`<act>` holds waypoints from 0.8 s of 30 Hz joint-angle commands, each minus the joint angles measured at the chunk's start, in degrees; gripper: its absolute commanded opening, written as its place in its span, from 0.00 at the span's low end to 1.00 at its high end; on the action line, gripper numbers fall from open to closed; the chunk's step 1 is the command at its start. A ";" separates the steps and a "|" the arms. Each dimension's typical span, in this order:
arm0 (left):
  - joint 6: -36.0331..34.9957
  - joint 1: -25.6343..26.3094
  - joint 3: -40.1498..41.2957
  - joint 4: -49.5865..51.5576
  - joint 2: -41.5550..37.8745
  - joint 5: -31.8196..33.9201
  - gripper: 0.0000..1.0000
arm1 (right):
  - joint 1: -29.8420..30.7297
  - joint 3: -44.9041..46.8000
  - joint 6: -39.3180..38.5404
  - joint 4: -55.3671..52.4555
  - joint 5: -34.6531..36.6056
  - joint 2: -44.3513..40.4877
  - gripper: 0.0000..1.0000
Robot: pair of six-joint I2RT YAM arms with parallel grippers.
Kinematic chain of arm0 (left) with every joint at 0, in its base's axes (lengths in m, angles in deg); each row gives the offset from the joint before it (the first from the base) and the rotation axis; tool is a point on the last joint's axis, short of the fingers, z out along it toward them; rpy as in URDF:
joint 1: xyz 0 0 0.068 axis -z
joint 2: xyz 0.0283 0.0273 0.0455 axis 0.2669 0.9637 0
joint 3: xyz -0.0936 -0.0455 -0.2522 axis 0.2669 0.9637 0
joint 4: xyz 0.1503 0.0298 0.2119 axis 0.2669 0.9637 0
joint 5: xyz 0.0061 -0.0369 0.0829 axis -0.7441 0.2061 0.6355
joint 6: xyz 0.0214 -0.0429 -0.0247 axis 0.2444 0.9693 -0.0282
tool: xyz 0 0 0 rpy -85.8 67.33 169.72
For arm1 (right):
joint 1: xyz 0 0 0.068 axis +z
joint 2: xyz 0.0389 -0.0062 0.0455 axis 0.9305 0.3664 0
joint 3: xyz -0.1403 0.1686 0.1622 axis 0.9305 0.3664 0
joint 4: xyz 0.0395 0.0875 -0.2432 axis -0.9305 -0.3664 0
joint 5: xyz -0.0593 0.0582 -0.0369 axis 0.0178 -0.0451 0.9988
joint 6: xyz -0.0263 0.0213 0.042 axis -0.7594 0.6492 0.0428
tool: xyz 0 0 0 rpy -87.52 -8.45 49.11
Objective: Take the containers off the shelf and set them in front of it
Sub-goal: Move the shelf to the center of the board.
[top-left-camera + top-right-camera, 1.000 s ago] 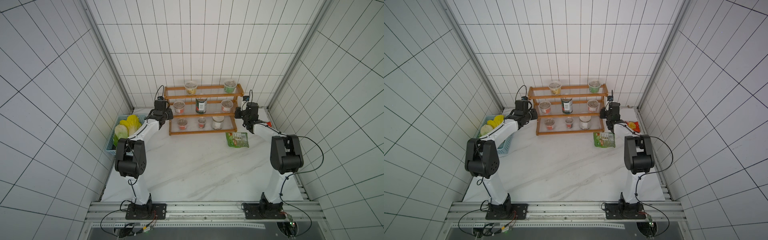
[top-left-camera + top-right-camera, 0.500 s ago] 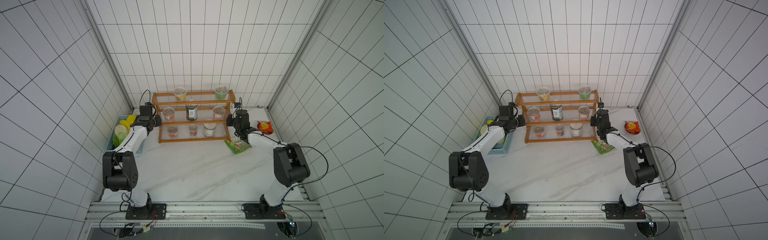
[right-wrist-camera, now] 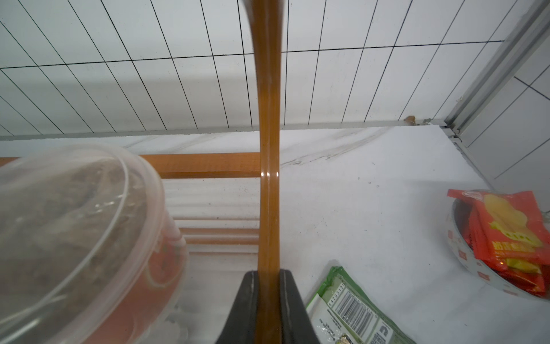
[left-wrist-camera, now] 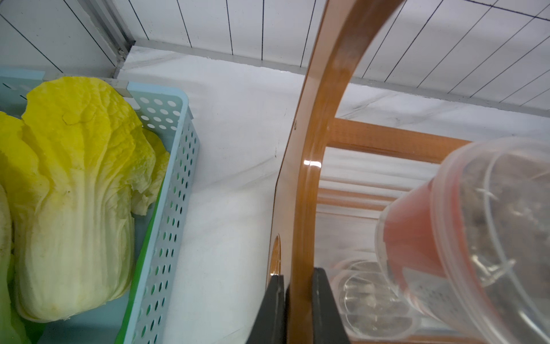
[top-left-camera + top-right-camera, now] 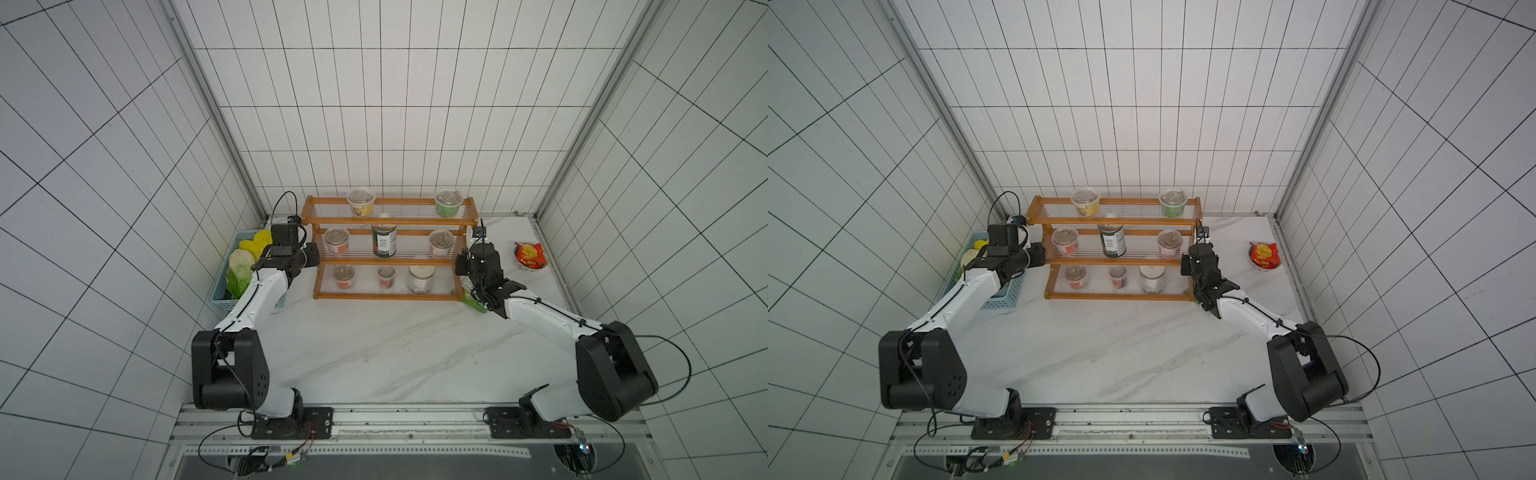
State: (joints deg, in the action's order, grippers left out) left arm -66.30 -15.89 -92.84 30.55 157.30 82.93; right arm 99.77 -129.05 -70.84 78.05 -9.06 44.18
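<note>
Low in each wrist view, the left fingers [image 4: 270, 309] and right fingers [image 3: 244, 306] pinch the end frames of the shelf [image 5: 386, 295]. It stands upright mid-frame on the counter [image 5: 374, 353], long axis left-right, front toward the arm bases, apparently lower in frame than a second ago. Its containers, the tin can [image 5: 384, 245] included, stand upright on its tiers.

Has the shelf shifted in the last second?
Yes. The shelf has come forward, away from the back wall, and slightly toward the blue basket. The left hand and right hand are clamped on its end frames.
</note>
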 commanded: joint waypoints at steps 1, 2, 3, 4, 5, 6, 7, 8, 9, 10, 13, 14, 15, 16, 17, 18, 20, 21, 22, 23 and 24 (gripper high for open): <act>-3.80 3.39 1.36 2.24 0.79 1.43 0.05 | 1.93 2.89 -1.81 -5.40 -1.92 -2.54 0.07; -3.45 3.82 1.22 2.44 1.14 1.25 0.05 | 1.94 3.18 -2.30 -5.63 -1.55 -2.92 0.08; -2.92 4.15 1.02 2.59 1.46 0.52 0.05 | 1.83 3.44 -2.87 -5.81 -1.24 -3.19 0.08; -2.58 4.47 0.95 2.64 1.70 -0.22 0.05 | 1.72 3.62 -3.48 -5.79 -0.86 -3.30 0.08; -2.26 4.96 0.91 2.64 1.92 -0.34 0.05 | 1.47 3.91 -4.12 -5.67 -0.55 -3.42 0.09; -2.26 5.63 0.82 2.64 2.18 -0.30 0.05 | 0.93 4.38 -4.44 -5.33 -0.63 -3.74 0.09; -2.25 6.02 0.82 2.68 2.46 -0.07 0.06 | 0.12 4.78 -4.54 -5.01 -1.42 -3.94 0.10; -2.22 6.28 0.82 2.81 2.61 0.26 0.06 | -0.78 5.13 -4.78 -4.67 -2.57 -4.12 0.10; -2.10 6.24 0.82 2.97 2.65 0.44 0.07 | -1.36 5.35 -5.02 -4.43 -2.94 -4.28 0.11; -2.03 6.29 0.82 3.12 2.57 1.07 0.07 | -1.76 5.26 -5.11 -4.43 -3.34 -4.29 0.11; -1.41 6.08 0.88 3.38 1.80 3.10 0.08 | -2.34 5.08 -5.56 -4.18 -4.77 -4.18 0.15; -1.15 6.09 0.91 3.51 1.37 3.38 0.09 | -2.53 5.08 -5.76 -4.15 -5.36 -4.20 0.17; -0.80 6.05 0.99 3.60 0.92 3.43 0.11 | -2.85 5.08 -5.86 -4.07 -5.83 -4.30 0.19; -0.49 6.06 1.06 3.67 0.49 3.16 0.13 | -3.24 5.16 -6.01 -4.07 -6.32 -4.45 0.22; -0.20 6.12 1.17 3.77 -0.05 2.81 0.17 | -3.61 5.16 -6.19 -4.15 -6.94 -4.75 0.25; 0.16 6.12 1.33 3.86 -0.62 2.58 0.18 | -3.91 5.25 -6.42 -4.28 -7.51 -5.18 0.27; 0.54 6.12 1.60 3.96 -1.69 2.47 0.19 | -4.58 5.17 -6.91 -4.91 -8.37 -6.12 0.31; 0.64 6.11 1.70 3.96 -2.31 2.49 0.20 | -4.92 5.23 -7.32 -5.11 -8.64 -6.62 0.34; 0.74 6.12 1.78 4.11 -2.73 2.37 0.21 | -5.31 5.25 -7.45 -5.27 -8.97 -7.06 0.36; 0.94 6.10 1.72 4.30 -3.36 2.02 0.23 | -5.80 5.27 -7.76 -5.59 -9.66 -7.66 0.38; 1.28 6.05 1.63 4.69 -3.98 1.52 0.25 | -6.25 5.17 -8.15 -6.26 -10.09 -8.25 0.40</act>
State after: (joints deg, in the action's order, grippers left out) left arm -63.66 -10.88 -91.46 32.93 155.61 85.71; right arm 94.79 -124.75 -77.00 75.26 -15.90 37.93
